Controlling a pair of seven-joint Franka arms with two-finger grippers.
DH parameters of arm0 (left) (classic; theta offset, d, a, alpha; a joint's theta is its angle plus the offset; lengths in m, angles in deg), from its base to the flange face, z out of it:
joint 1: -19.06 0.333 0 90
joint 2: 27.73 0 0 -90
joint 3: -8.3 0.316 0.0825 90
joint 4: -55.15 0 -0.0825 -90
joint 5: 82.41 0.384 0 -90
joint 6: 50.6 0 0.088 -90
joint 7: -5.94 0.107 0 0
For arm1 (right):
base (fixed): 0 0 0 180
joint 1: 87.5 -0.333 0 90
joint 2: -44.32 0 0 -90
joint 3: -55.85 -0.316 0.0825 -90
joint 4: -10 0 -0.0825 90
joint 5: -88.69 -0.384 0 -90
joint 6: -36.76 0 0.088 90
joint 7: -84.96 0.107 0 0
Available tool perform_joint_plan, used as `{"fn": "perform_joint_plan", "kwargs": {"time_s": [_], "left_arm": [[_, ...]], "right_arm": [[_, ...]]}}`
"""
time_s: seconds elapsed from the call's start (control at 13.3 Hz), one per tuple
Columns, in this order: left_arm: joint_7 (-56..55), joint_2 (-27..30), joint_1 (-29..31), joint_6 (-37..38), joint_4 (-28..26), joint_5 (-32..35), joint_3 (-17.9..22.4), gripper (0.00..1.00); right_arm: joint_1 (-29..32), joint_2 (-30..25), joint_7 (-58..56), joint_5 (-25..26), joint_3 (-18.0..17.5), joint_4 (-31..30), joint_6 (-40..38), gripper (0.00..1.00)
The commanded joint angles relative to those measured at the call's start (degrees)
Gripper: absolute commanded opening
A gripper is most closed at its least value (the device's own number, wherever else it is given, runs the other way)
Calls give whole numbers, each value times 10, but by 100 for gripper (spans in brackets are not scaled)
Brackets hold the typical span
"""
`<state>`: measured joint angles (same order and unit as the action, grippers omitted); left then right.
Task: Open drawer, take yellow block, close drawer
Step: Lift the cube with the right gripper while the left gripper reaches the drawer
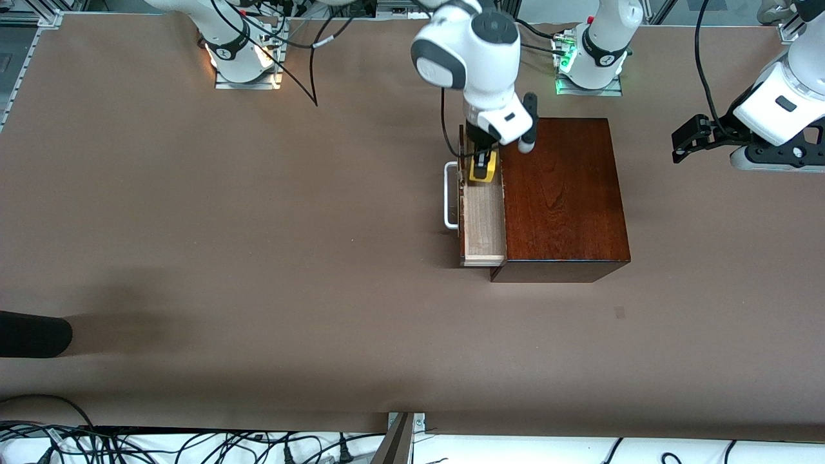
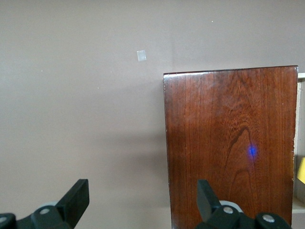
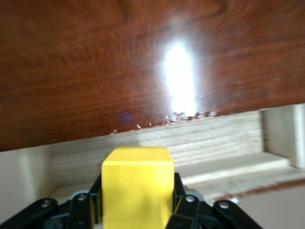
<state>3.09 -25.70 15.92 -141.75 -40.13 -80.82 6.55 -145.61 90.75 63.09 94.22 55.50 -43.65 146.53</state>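
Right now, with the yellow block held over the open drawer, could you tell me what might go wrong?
1. The right end effector grips the yellow block close beside the wooden box; lifting askew could knock it loose.
2. The drawer is open, so its white handle could snag a careless sweep.
3. The left end effector waits open over the table by the box.
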Motion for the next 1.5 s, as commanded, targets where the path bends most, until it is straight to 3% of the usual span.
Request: {"fn": "perform_joint_plan", "kwargs": {"time_s": [0.0,0.23,0.45,0.68,0.83,0.9,1.05,1.28,1.43], "left_arm": [[6,3,2,12,10,-4,-3,100],[5,2,2,12,10,-4,-3,100],[4,2,2,12,13,-5,-3,100],[4,1,-3,25,18,-9,-6,100],[8,-4,-4,59,19,-10,-39,100],[10,-5,-4,87,19,-9,-74,100],[28,-25,-5,106,19,-10,-153,100],[142,-78,-7,90,34,-10,-230,100],[228,-135,-8,83,68,-11,-276,100]], "right_arm": [[-1,-48,0,-2,1,0,-37,0],[36,-90,2,0,10,-1,-74,0],[84,-119,7,-2,68,0,-84,0],[165,-156,8,-7,74,-12,-105,0],[222,-166,14,-15,79,-18,-133,0],[250,-184,15,-33,80,-40,-131,0],[319,-244,20,-96,83,-143,-112,0],[384,-337,42,-102,82,-335,-38,0],[412,-348,46,-100,82,-396,-30,0]]}}
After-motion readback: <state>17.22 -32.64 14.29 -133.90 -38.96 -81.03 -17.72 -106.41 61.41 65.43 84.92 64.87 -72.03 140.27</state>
